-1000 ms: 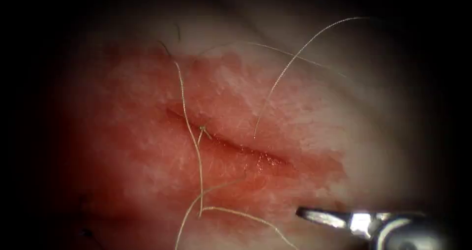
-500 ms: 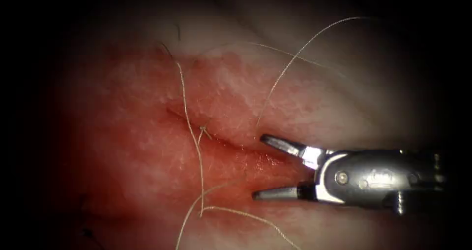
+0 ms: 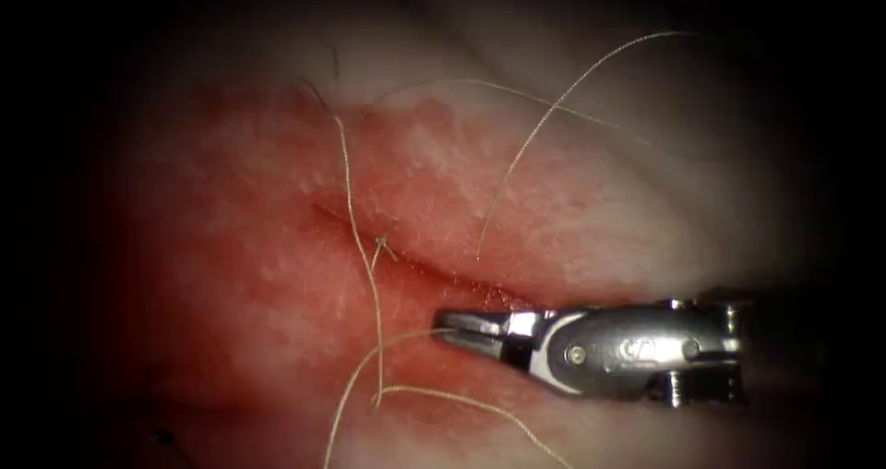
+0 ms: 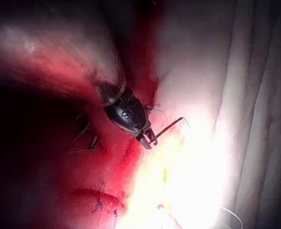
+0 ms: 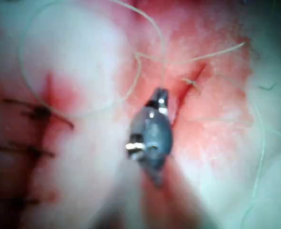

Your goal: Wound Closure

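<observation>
The thread [image 3: 369,284] runs top to bottom down the tissue [image 3: 231,275] on the left, crossing the cut [image 3: 415,268] at a small knot [image 3: 380,241], then splitting into strands near the lower edge. The cut's long axis slants from upper left down to lower right. A separate strand curves up and away on the right side. Lying just below the cut, the right tool [image 3: 461,326] points left, its long axis almost level, jaws drawn nearly together around a thread strand at their tips. The left wrist view shows the left tool [image 4: 147,139] with a dark strand leaving its jaws. Finished stitches [image 5: 35,114] appear in the right wrist view.
</observation>
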Controlling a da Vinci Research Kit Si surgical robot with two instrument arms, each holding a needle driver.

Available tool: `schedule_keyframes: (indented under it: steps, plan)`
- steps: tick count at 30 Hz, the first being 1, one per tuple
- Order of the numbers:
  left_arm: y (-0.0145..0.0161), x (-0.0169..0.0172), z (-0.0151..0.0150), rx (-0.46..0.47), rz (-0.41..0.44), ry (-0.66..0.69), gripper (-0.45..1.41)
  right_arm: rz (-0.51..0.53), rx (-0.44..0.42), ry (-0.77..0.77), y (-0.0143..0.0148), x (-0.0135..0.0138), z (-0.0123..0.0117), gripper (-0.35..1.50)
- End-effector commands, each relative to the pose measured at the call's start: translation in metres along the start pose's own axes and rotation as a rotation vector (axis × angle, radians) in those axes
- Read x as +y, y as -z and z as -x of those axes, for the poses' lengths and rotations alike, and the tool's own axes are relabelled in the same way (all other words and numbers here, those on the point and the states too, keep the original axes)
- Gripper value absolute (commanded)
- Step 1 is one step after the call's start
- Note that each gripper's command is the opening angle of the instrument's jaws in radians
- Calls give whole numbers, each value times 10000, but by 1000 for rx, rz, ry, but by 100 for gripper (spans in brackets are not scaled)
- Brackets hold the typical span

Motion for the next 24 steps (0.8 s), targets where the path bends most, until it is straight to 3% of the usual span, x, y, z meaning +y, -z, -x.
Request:
schedule_keyframes:
  steps: [1,8,15,16,19,24]
  plan:
    - [-7,2,6,2,4,1,-35,-9,-2,-2,-2,-3,1,-35]
    - [-9,3,6,3,5,1,-35,-18,32,-28,15,-10,-39,-35]
    - [-10,3,5,3,6,1,-35,-64,78,-28,20,-49,-115,-35]
    - [-10,3,5,1,7,1,-35,-83,96,-33,20,-61,-138,-35]
    - [-10,3,5,1,7,1,-35,-121,121,-30,21,-84,-177,-35]
    - [-10,3,6,1,8,0,-35,-187,163,-27,24,-122,-233,-35]
